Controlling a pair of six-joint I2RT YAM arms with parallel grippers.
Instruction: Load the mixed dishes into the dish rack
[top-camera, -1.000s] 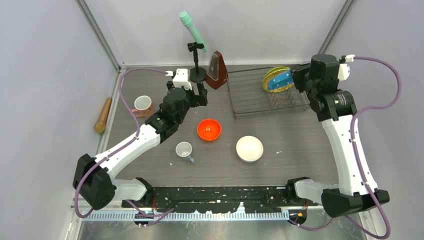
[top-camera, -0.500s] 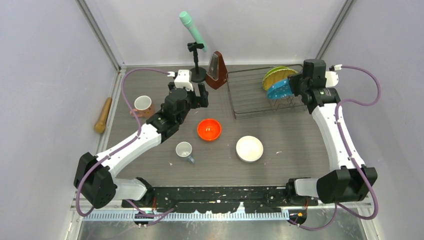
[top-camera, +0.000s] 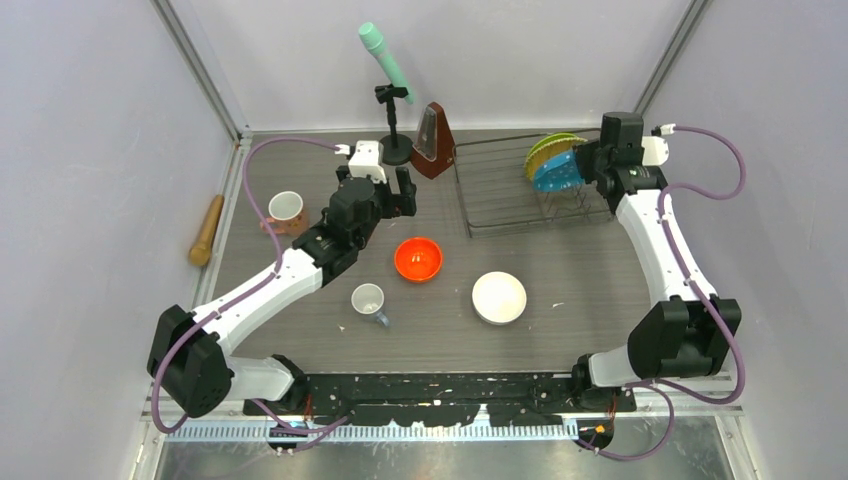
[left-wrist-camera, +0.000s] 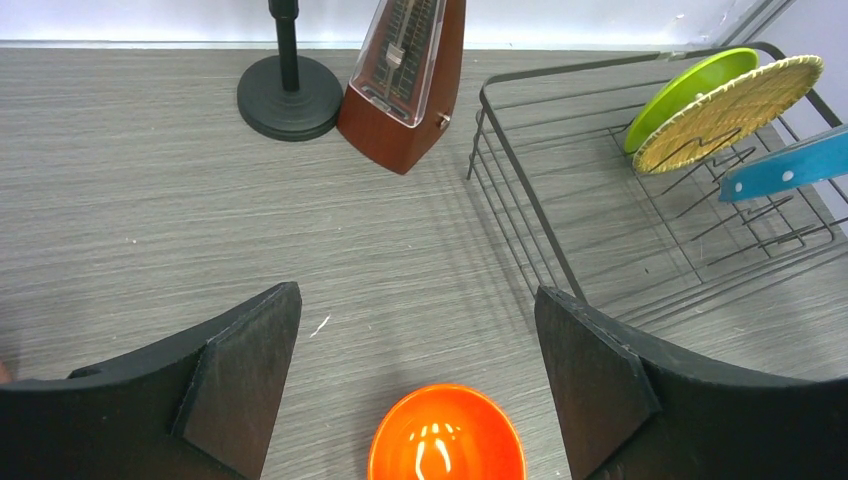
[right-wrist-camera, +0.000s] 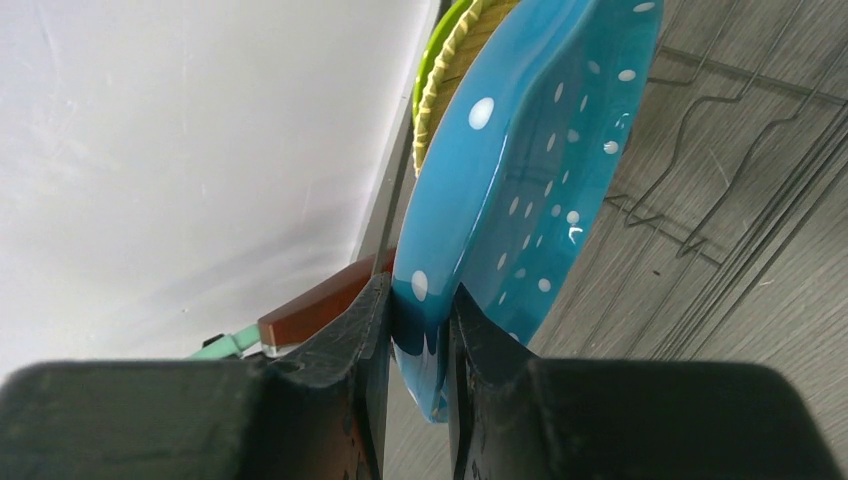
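My right gripper (top-camera: 588, 165) is shut on the rim of the blue white-dotted plate (top-camera: 557, 173) (right-wrist-camera: 520, 200) and holds it on edge over the prongs of the dish rack (top-camera: 505, 195). The lime-green plate (top-camera: 548, 146) and the yellow-rimmed plate (top-camera: 556, 155) stand in the rack behind it. My left gripper (left-wrist-camera: 420, 375) is open and empty high above the table, behind the orange bowl (top-camera: 418, 258) (left-wrist-camera: 447, 435). The white bowl (top-camera: 499, 297), the small white cup (top-camera: 368, 299) and the pink mug (top-camera: 286, 210) sit on the table.
A brown metronome (top-camera: 433, 142) and a black stand with a mint-green microphone (top-camera: 386, 60) stand left of the rack. A wooden rolling pin (top-camera: 207, 231) lies outside the table's left edge. Walls close the back and both sides.
My right arm has reached farther back and lowered the blue plate toward the rack prongs beside the yellow-rimmed plate. The left arm has barely moved.
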